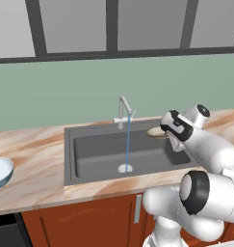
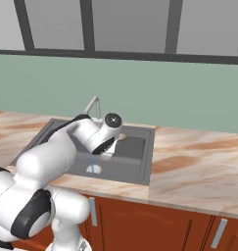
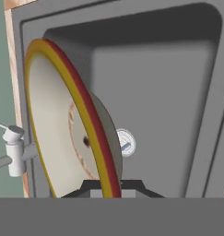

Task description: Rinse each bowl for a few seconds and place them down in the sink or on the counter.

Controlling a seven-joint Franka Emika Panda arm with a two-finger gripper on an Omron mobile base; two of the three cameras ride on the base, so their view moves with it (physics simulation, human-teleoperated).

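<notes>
The claw (image 3: 111,186) is clamped on the rim of the shallow beige bowl (image 3: 62,133), whose edge carries a yellow and a red band, and holds it over the back right part of the dark sink (image 1: 89,154). In the left base view the bowl (image 1: 156,131) sticks out from the claw toward the tap (image 1: 123,108). A thin stream of water (image 1: 127,142) falls from the tap to the drain (image 3: 125,143), off to the claw's side and below it. The pale blue bowl (image 1: 0,171) sits on the counter (image 1: 36,169), well apart from the claw, past the sink's far side.
</notes>
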